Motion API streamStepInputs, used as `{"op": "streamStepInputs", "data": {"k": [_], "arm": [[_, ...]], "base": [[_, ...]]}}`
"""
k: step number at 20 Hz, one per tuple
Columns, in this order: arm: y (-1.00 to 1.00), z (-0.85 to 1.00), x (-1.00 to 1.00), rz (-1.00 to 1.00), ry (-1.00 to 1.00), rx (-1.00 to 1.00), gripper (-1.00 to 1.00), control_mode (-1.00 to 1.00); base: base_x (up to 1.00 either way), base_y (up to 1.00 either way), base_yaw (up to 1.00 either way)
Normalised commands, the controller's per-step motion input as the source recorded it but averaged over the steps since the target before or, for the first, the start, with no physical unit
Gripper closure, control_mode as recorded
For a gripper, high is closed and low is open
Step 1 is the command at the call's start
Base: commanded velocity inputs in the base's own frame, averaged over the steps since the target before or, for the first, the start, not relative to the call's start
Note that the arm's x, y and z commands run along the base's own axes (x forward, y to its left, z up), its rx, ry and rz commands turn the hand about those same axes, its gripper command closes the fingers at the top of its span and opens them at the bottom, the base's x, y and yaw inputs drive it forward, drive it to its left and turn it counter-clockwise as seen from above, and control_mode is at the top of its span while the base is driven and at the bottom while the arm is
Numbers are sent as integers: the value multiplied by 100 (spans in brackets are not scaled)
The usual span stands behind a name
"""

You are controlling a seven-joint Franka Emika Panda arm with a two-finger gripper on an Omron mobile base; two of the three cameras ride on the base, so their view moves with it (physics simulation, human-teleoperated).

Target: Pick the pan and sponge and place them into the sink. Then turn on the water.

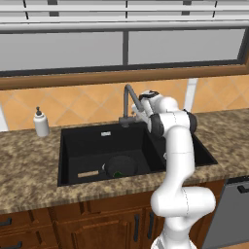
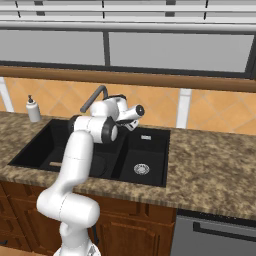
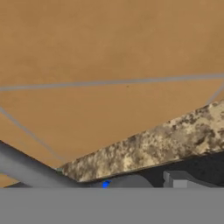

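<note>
The black pan (image 1: 121, 165) lies in the wide basin of the black sink (image 1: 73, 146), its tan handle (image 1: 88, 173) pointing left. A bit of the green sponge (image 1: 117, 174) shows at the pan's near rim. In the right base view the pan's handle (image 2: 56, 164) and part of its body peek out past the arm. My gripper (image 1: 137, 115) (image 2: 131, 125) is at the back of the sink, right by the base of the grey faucet (image 1: 129, 96) (image 2: 95, 98). Its fingers are too small and hidden to read. No stream of water is visible. The hand view looks at the tile wall with the faucet spout (image 3: 26, 168) crossing low left.
A white soap dispenser (image 1: 41, 122) (image 2: 33, 110) stands on the granite counter (image 1: 29, 165) left of the sink. The narrow basin has a silver drain (image 2: 141, 169). A dishwasher front (image 1: 233, 214) sits below the counter at the right. The tiled wall is close behind the faucet.
</note>
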Motion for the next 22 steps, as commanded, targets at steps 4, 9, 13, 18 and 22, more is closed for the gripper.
{"op": "streamStepInputs", "data": {"k": [4, 9, 13, 18, 22], "arm": [[12, -8, 3, -1, 2, 0, 100, -100], [0, 0, 0, 0, 0, 0, 100, -100], [3, -25, 0, -1, 0, 0, 100, -100], [1, -36, 0, -6, -1, 0, 100, -100], [0, -35, -1, -8, 0, 0, 100, -100]], "base": [[0, 0, 0], [0, 0, 0], [0, 0, 0], [0, 0, 0], [0, 0, 0]]}}
